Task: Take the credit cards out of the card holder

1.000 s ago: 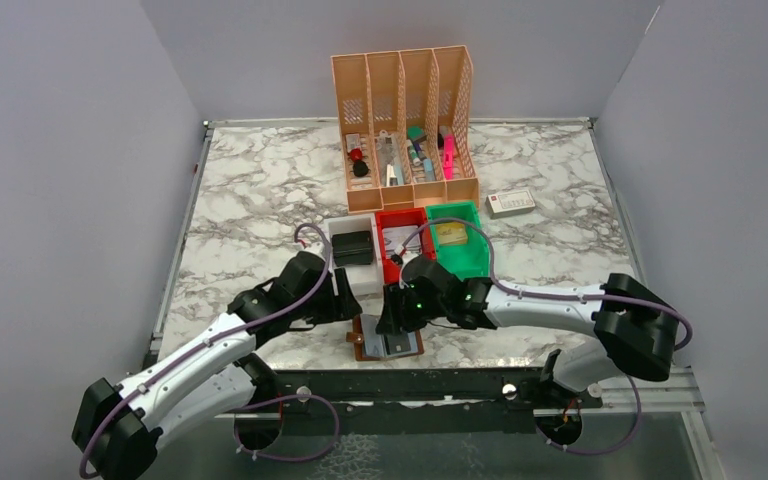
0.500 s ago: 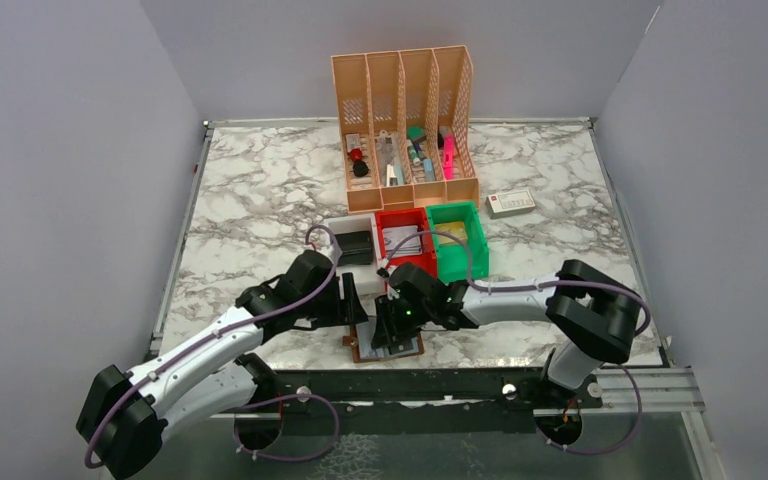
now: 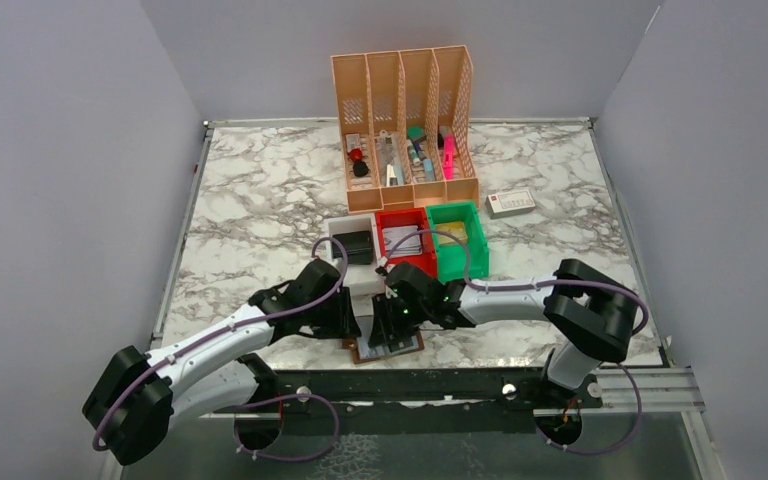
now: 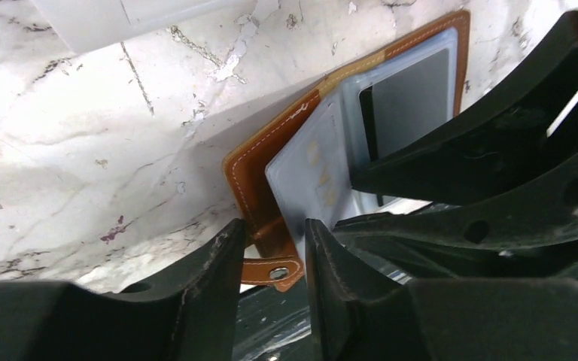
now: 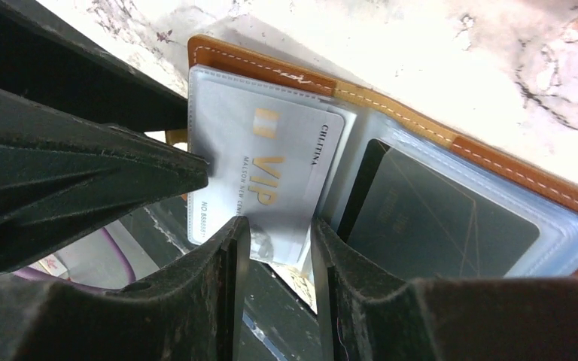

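Observation:
The brown card holder lies open at the table's near edge, its left flap raised a little. In the right wrist view a pale VIP credit card sits in a clear sleeve on the left leaf. A dark card fills the right sleeve. My left gripper is open. Its jaws straddle the holder's near-left corner and snap strap, one finger outside the cover, one on the sleeve. My right gripper is open too, its fingertips over the VIP card's lower edge. From above, both grippers crowd over the holder.
Right behind the holder stand a white bin with a black case, a red bin and a green bin. A peach file organiser is at the back. A white box with a red end lies to the right. The table edge rail is just below.
My left gripper has come down onto the holder's corner and its jaws have narrowed. My right gripper has come down over the holder's left leaf.

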You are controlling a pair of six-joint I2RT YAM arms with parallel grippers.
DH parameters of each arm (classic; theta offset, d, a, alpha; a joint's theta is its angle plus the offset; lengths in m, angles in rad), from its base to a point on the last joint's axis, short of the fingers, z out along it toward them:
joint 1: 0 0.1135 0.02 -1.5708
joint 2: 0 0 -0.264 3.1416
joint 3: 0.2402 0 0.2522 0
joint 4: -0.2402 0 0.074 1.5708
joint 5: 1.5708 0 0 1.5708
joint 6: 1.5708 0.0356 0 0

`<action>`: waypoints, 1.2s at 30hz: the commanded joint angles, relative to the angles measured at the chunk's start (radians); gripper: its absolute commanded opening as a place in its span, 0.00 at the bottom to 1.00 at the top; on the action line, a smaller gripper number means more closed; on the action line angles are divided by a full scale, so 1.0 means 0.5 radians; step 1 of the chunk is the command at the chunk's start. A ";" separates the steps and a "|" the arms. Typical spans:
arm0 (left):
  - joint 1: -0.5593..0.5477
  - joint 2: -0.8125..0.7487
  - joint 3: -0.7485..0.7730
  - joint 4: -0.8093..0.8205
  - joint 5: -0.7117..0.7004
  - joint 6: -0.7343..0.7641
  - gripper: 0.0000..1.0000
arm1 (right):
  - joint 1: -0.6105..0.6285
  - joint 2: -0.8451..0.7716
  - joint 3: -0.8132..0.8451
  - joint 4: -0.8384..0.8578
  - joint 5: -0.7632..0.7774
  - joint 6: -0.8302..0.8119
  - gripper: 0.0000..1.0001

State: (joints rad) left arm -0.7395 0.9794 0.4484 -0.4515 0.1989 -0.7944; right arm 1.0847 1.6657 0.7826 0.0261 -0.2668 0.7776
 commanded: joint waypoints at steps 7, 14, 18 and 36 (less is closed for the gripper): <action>-0.026 0.044 -0.036 0.101 0.016 -0.004 0.08 | 0.005 -0.101 -0.064 -0.091 0.253 0.088 0.41; -0.030 0.087 -0.025 0.101 -0.014 0.009 0.12 | 0.005 -0.181 -0.095 -0.096 0.327 0.109 0.44; -0.032 0.050 -0.027 0.100 -0.040 -0.004 0.34 | 0.002 -0.198 -0.110 -0.048 0.279 0.072 0.44; -0.037 -0.032 -0.045 0.169 0.018 -0.020 0.61 | 0.006 -0.108 -0.044 -0.108 0.238 -0.001 0.46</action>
State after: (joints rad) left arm -0.7540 0.9268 0.4404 -0.4004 0.1913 -0.8040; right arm 1.0847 1.6287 0.7677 -0.0032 -0.1780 0.7853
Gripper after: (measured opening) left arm 0.620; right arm 0.453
